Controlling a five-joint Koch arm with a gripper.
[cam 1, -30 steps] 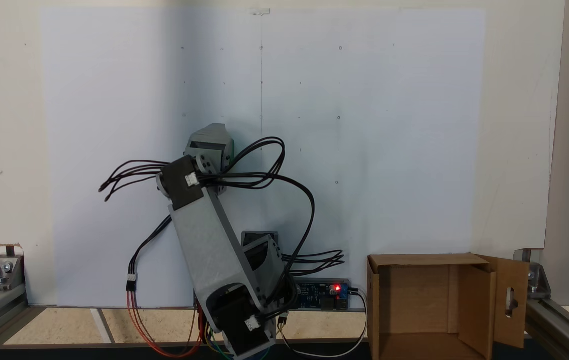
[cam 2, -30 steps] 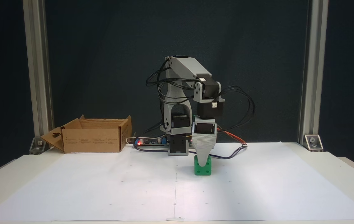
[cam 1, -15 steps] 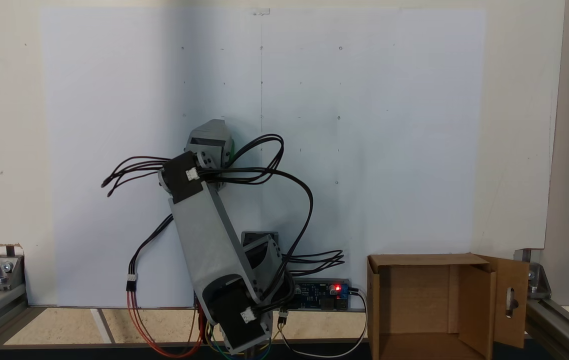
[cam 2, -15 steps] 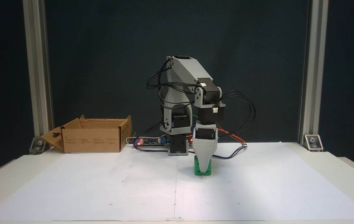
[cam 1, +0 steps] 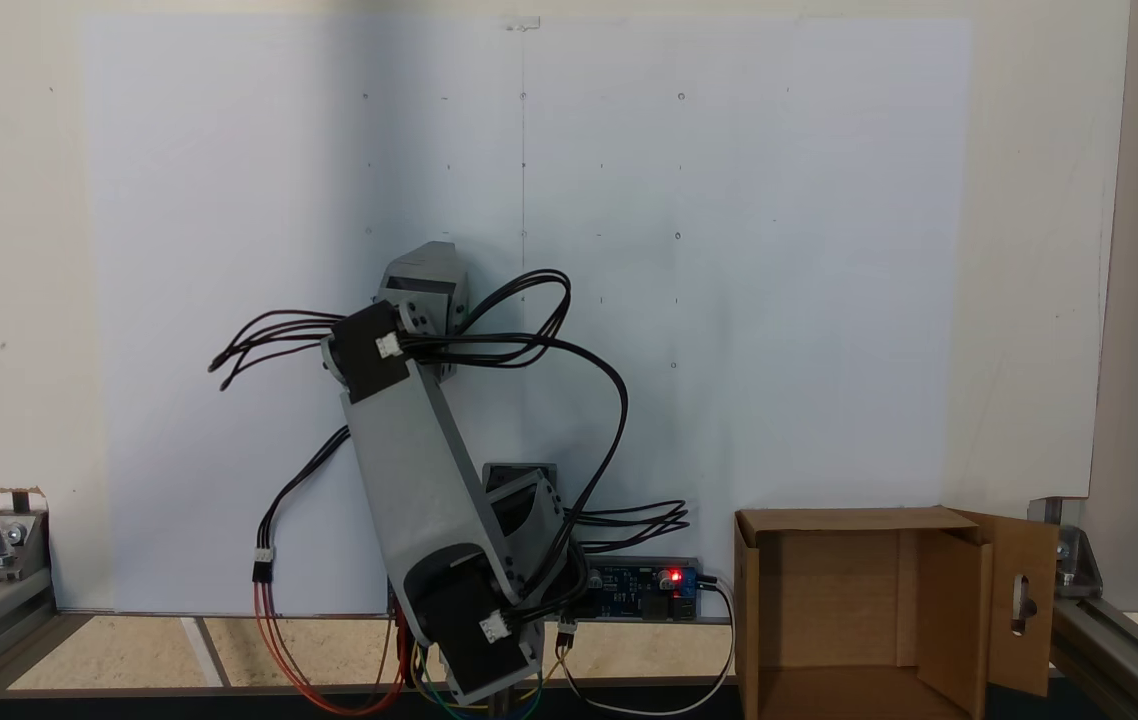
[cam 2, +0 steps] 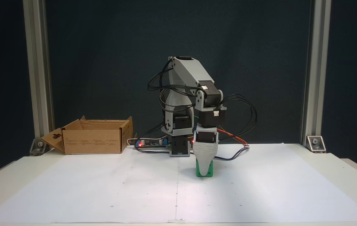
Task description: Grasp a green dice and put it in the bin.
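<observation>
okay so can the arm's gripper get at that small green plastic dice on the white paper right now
Probably yes. In a fixed view the gripper is already down over the small green plastic dice, its grey jaw covering the cube's front, and nothing else stands nearby. Whether the jaws have closed cannot be told.

Open bin [cam 1: 864,600] right of arm [cam 1: 419,480]

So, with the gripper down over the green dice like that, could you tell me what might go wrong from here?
Two risks, I think. The gripper covers the middle of the green dice, which sits on the paper; one jaw hides the other, so the grip may be off-centre and the cube could twist or slip out on lifting. The bin stands far off at the table's back corner, so a loose hold could drop it on the way.
</observation>
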